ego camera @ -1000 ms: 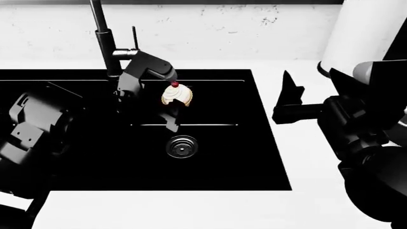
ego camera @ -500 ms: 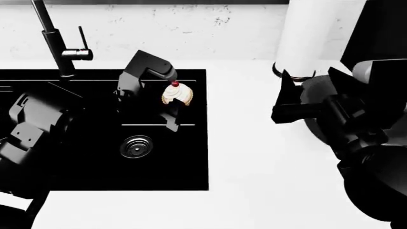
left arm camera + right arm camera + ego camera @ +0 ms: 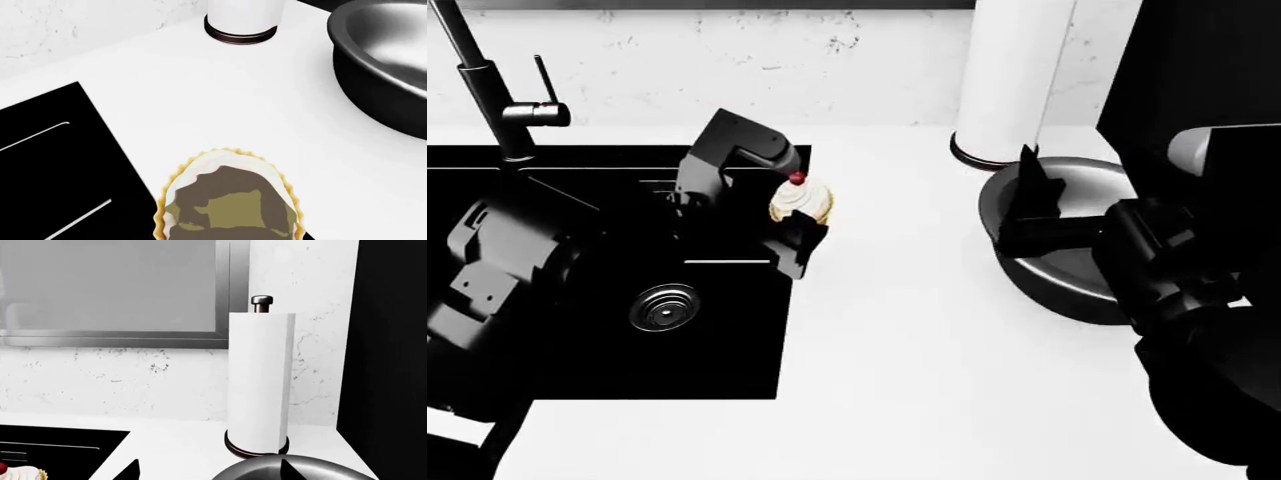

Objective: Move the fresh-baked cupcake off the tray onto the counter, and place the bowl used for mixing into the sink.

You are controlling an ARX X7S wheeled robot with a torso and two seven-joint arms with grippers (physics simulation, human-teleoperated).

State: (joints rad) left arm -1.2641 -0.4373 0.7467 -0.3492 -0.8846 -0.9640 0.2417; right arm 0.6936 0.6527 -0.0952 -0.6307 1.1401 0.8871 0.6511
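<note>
Our view has swung rightward, bringing the bowl [image 3: 1068, 250] into frame, right.
We grip the cupcake [image 3: 799, 203] in the left end effector [image 3: 794, 225], clearing the sink [image 3: 587, 300]; right end effector [image 3: 1030, 205] open.

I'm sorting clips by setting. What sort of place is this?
Most likely a simulated kitchen: a black sink with a tall faucet set into a white counter, and a paper towel roll against a marbled backsplash.
</note>
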